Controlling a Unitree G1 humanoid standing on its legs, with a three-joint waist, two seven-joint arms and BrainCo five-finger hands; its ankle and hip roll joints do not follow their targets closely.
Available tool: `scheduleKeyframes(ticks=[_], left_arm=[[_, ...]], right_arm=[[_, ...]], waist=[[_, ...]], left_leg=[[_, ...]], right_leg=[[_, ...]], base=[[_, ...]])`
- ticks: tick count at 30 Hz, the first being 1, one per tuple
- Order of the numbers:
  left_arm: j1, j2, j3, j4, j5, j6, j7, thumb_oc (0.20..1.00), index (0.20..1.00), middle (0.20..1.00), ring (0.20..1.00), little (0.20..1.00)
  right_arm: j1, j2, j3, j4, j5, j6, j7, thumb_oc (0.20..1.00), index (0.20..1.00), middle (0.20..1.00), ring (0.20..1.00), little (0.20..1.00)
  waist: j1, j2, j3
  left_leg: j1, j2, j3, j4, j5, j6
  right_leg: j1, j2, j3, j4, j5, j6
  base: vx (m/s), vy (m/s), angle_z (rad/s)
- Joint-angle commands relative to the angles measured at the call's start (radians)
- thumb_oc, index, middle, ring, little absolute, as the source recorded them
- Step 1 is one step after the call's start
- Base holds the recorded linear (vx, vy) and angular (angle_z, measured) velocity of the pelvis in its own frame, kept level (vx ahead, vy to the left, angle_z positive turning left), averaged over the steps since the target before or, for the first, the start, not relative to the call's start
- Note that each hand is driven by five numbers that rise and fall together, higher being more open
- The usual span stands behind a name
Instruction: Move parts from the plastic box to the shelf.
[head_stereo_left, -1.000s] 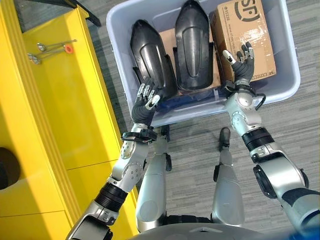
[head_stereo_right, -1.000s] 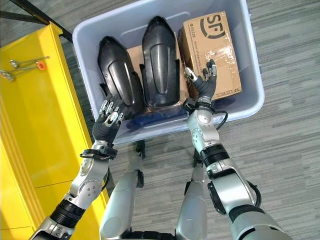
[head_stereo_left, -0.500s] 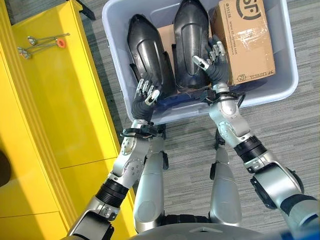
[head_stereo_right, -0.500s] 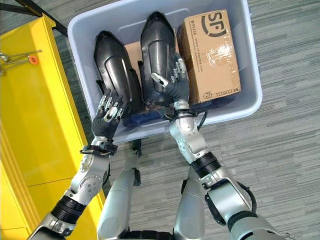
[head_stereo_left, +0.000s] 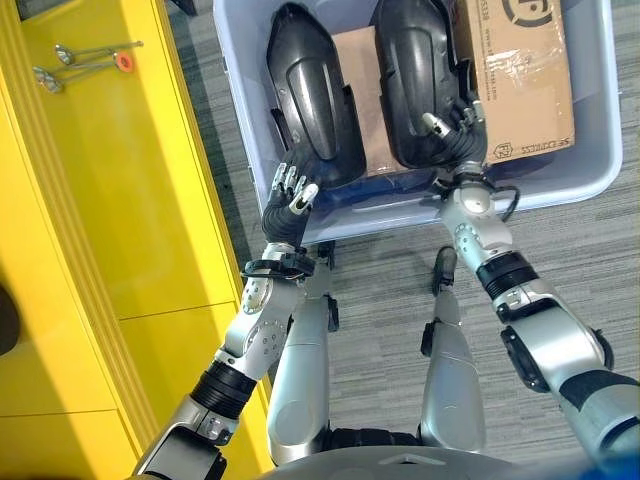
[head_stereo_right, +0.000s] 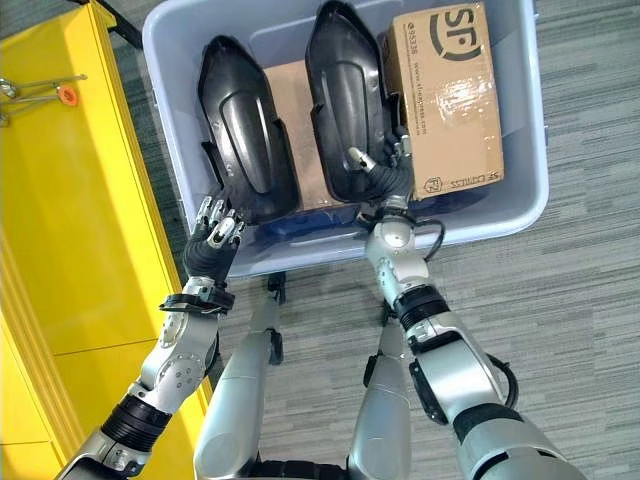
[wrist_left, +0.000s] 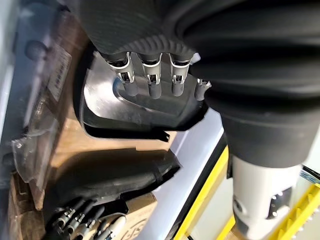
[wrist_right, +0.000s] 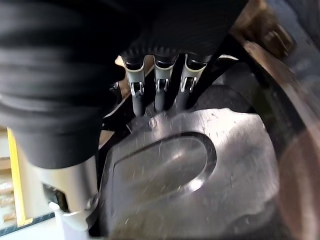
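A grey-blue plastic box (head_stereo_left: 592, 178) holds two black moulded parts side by side. My left hand (head_stereo_left: 290, 203) hovers at the box's near rim, its straight fingers (wrist_left: 150, 80) open over the near end of the left black part (head_stereo_left: 315, 95). My right hand (head_stereo_left: 457, 132) rests on the near end of the right black part (head_stereo_left: 412, 65). Its fingers (wrist_right: 157, 87) are straight, with the tips touching the part's glossy surface (wrist_right: 190, 175). The yellow shelf (head_stereo_left: 110, 200) runs along the left.
A brown cardboard box (head_stereo_left: 520, 70) fills the plastic box's right side, close against my right hand. A flat piece of cardboard (head_stereo_left: 358, 90) lies between the black parts. Metal tools with an orange bit (head_stereo_left: 80, 65) lie on the shelf's far end. Grey striped floor surrounds the box.
My right hand has moved left off the cardboard box onto the near end of the right black part. My left hand has stayed at the left part's near end. The camera has shifted.
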Motion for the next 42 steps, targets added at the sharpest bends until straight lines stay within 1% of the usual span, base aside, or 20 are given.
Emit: scheduleKeyframes(ticks=[1,5,8,12,15,18,21,24,27,28,29,30,32,35,36,40,42], left_arm=[[0.021,0.047,-0.02,-0.092,0.009,-0.058,-0.014,1.0,1.0,1.0,1.0,1.0],[0.018,0.055,-0.031,-0.096,0.008,-0.067,-0.014,1.0,1.0,1.0,1.0,1.0],[0.018,0.063,-0.036,-0.103,-0.001,-0.07,-0.023,1.0,1.0,1.0,1.0,1.0],[0.013,0.059,-0.037,-0.1,-0.006,-0.073,-0.027,1.0,1.0,1.0,1.0,1.0],[0.012,0.057,-0.037,-0.096,-0.007,-0.076,-0.026,1.0,1.0,1.0,1.0,1.0],[0.008,0.058,-0.041,-0.09,-0.007,-0.077,-0.026,1.0,1.0,1.0,1.0,1.0],[-0.003,0.055,-0.057,-0.078,-0.012,-0.074,-0.032,1.0,1.0,1.0,1.0,1.0],[-0.009,0.051,-0.067,-0.073,-0.021,-0.072,-0.033,1.0,1.0,1.0,1.0,1.0],[-0.02,0.042,-0.07,-0.06,-0.023,-0.073,-0.031,1.0,1.0,1.0,1.0,1.0],[-0.021,0.039,-0.07,-0.055,-0.021,-0.074,-0.03,1.0,1.0,1.0,1.0,1.0],[-0.023,0.035,-0.063,-0.052,-0.016,-0.074,-0.024,1.0,1.0,1.0,1.0,1.0],[-0.021,0.033,-0.058,-0.049,-0.009,-0.075,-0.019,1.0,1.0,1.0,1.0,1.0],[-0.019,0.032,-0.047,-0.047,-0.004,-0.072,-0.012,1.0,1.0,1.0,1.0,1.0],[-0.016,0.029,-0.033,-0.046,0.005,-0.068,0.001,1.0,1.0,1.0,1.0,1.0],[-0.016,0.029,-0.033,-0.046,0.005,-0.068,0.001,1.0,1.0,1.0,1.0,1.0],[-0.016,0.028,-0.022,-0.048,0.012,-0.067,0.014,1.0,1.0,1.0,1.0,1.0],[-0.016,0.028,-0.015,-0.054,0.016,-0.064,0.02,1.0,1.0,1.0,1.0,1.0]], right_arm=[[-0.047,-0.045,-0.035,0.001,0.012,-0.038,-0.02,1.0,1.0,1.0,1.0,1.0],[-0.098,-0.11,-0.056,0.109,0.0,-0.035,-0.053,1.0,1.0,1.0,1.0,1.0],[-0.149,-0.165,-0.052,0.215,0.028,-0.028,-0.038,1.0,1.0,1.0,1.0,1.0],[-0.163,-0.182,-0.04,0.222,0.051,-0.033,-0.025,1.0,1.0,1.0,1.0,1.0],[-0.159,-0.179,-0.029,0.219,0.065,-0.038,-0.01,1.0,1.0,1.0,1.0,1.0],[-0.16,-0.163,-0.013,0.229,0.064,-0.036,0.001,1.0,1.0,1.0,1.0,1.0],[-0.17,-0.111,0.024,0.252,0.056,-0.021,0.026,1.0,1.0,1.0,1.0,1.0],[-0.186,-0.045,0.065,0.313,0.042,0.002,0.058,1.0,1.0,1.0,1.0,1.0],[-0.179,0.021,0.107,0.327,0.017,0.021,0.081,1.0,1.0,1.0,1.0,1.0],[-0.164,0.046,0.118,0.32,0.014,0.023,0.088,1.0,1.0,1.0,1.0,1.0],[-0.117,0.097,0.124,0.274,0.032,0.017,0.101,1.0,1.0,1.0,1.0,1.0],[-0.071,0.126,0.129,0.217,0.055,0.007,0.111,1.0,1.0,1.0,1.0,1.0],[-0.02,0.153,0.128,0.133,0.091,-0.012,0.122,1.0,1.0,1.0,1.0,1.0],[0.05,0.153,0.137,-0.062,0.102,-0.036,0.118,1.0,1.0,1.0,1.0,1.0],[0.05,0.153,0.138,-0.063,0.102,-0.036,0.118,1.0,1.0,1.0,1.0,1.0],[0.102,0.145,0.131,-0.197,0.129,-0.057,0.122,1.0,1.0,1.0,1.0,1.0],[0.128,0.136,0.128,-0.268,0.118,-0.063,0.116,1.0,1.0,1.0,1.0,1.0]], waist=[[0.007,0.006,-0.009],[0.006,0.015,-0.009],[0.011,0.024,-0.009],[0.01,0.025,-0.009],[0.008,0.022,-0.009],[0.008,0.021,-0.009],[0.012,0.023,-0.009],[0.025,0.034,-0.009],[0.035,0.042,-0.009],[0.037,0.043,-0.009],[0.041,0.045,-0.009],[0.041,0.043,-0.009],[0.037,0.037,-0.009],[0.023,0.019,-0.009],[0.023,0.019,-0.009],[0.009,0.004,-0.009],[0.002,0.0,-0.009]], left_leg=[[0.009,0.061,0.018,0.054,-0.063,-0.053],[-0.015,0.062,0.018,0.059,-0.063,-0.054],[-0.03,0.061,0.019,0.063,-0.064,-0.055],[-0.039,0.063,0.021,0.063,-0.064,-0.055],[-0.043,0.064,0.021,0.064,-0.064,-0.054],[-0.043,0.064,0.021,0.062,-0.063,-0.052],[-0.04,0.06,0.023,0.062,-0.067,-0.05],[-0.035,0.053,0.022,0.066,-0.074,-0.048],[-0.039,0.048,0.019,0.067,-0.07,-0.046],[-0.034,0.047,0.017,0.068,-0.074,-0.046],[-0.036,0.043,0.01,0.069,-0.073,-0.045],[-0.038,0.041,0.007,0.068,-0.071,-0.045],[-0.036,0.04,0.006,0.068,-0.071,-0.044],[-0.036,0.042,0.007,0.068,-0.071,-0.045],[-0.036,0.042,0.007,0.068,-0.071,-0.045],[-0.036,0.043,0.007,0.072,-0.074,-0.046],[-0.034,0.044,0.009,0.071,-0.074,-0.047]], right_leg=[[-0.074,-0.092,0.049,0.134,-0.005,-0.002],[-0.099,-0.09,0.054,0.14,-0.005,-0.003],[-0.119,-0.088,0.058,0.147,-0.007,-0.002],[-0.13,-0.084,0.057,0.15,-0.007,-0.002],[-0.135,-0.081,0.058,0.152,-0.008,-0.003],[-0.134,-0.08,0.055,0.149,-0.008,-0.004],[-0.128,-0.082,0.052,0.148,-0.01,-0.003],[-0.115,-0.089,0.043,0.149,-0.014,-0.001],[-0.111,-0.093,0.038,0.147,-0.011,0.0],[-0.104,-0.094,0.035,0.146,-0.015,0.0],[-0.096,-0.095,0.028,0.145,-0.014,-0.001],[-0.092,-0.096,0.025,0.144,-0.016,0.0],[-0.088,-0.095,0.021,0.144,-0.016,-0.002],[-0.088,-0.096,0.02,0.142,-0.014,-0.001],[-0.087,-0.096,0.02,0.142,-0.014,-0.001],[-0.087,-0.095,0.022,0.143,-0.014,0.0],[-0.086,-0.095,0.02,0.142,-0.014,0.0]], base=[[0.0,0.0,0.0],[0.0,0.0,0.0],[0.0,0.0,0.0],[0.0,0.0,0.0],[0.0,0.0,0.0],[0.0,0.0,0.0],[0.0,0.0,0.0],[0.0,0.0,0.0],[0.0,0.001,-0.02],[0.03,-0.016,-0.06],[0.03,-0.018,-0.06],[0.02,-0.015,0.04],[0.01,0.004,0.08],[0.0,0.011,0.05],[-0.01,-0.003,0.03],[0.0,-0.001,0.01],[0.0,0.0,0.0]])
